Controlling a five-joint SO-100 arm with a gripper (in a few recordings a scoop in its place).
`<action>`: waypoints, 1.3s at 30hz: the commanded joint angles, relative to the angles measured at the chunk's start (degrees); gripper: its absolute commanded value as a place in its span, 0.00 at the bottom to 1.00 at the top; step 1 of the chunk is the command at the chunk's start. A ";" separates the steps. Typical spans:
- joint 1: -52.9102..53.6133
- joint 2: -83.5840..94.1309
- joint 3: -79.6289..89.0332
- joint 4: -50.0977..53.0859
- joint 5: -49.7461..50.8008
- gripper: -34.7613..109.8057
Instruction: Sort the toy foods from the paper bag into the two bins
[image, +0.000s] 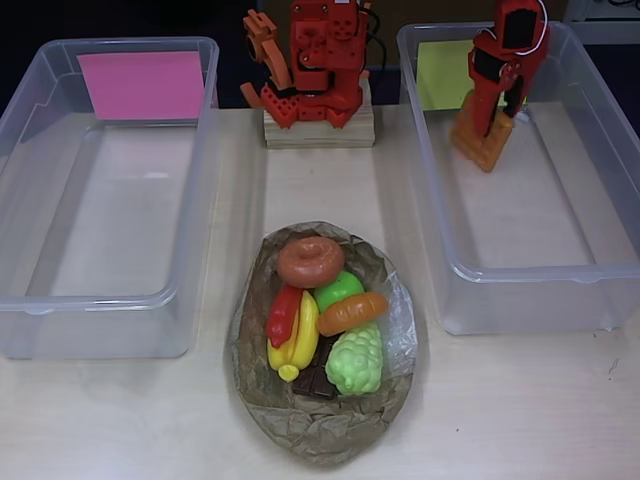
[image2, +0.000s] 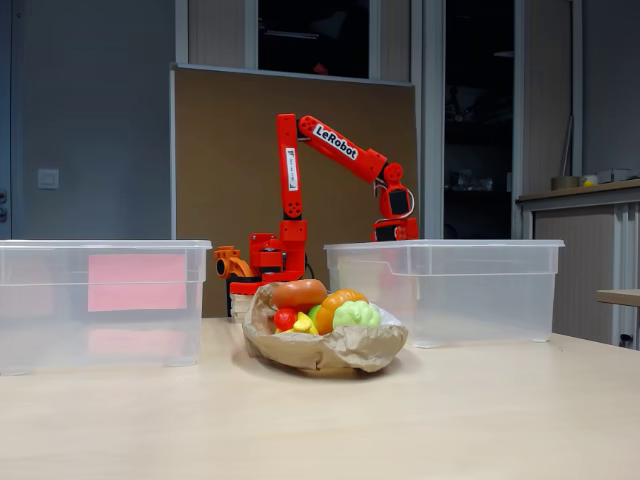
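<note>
Sorting has barely begun. The paper bag (image: 322, 345), lower centre of the overhead view, holds a donut (image: 310, 261), chili (image: 284, 315), banana (image: 298, 342), apple (image: 338, 289), croissant (image: 352, 312), grapes (image: 356, 360) and chocolate bar (image: 318, 381). The pink-labelled bin (image: 100, 200) at left looks empty. At upper right, the gripper (image: 487, 135) hangs in the yellow-green-labelled bin (image: 520, 200), jaws pinching an orange waffle (image: 482, 142). That bin's near wall separates arm from bag.

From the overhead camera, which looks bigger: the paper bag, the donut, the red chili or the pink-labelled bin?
1. Pink-labelled bin, clearly the largest.
2. Paper bag, wider than any toy in it.
3. Donut.
4. Red chili, narrower than the donut, though partly hidden, so this last ranking is less sure.
</note>
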 joint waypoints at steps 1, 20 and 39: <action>-0.62 -0.44 0.79 -1.93 0.88 0.42; 10.28 -0.79 -21.97 18.11 -38.32 0.46; 42.80 8.00 -44.03 29.71 -108.72 0.44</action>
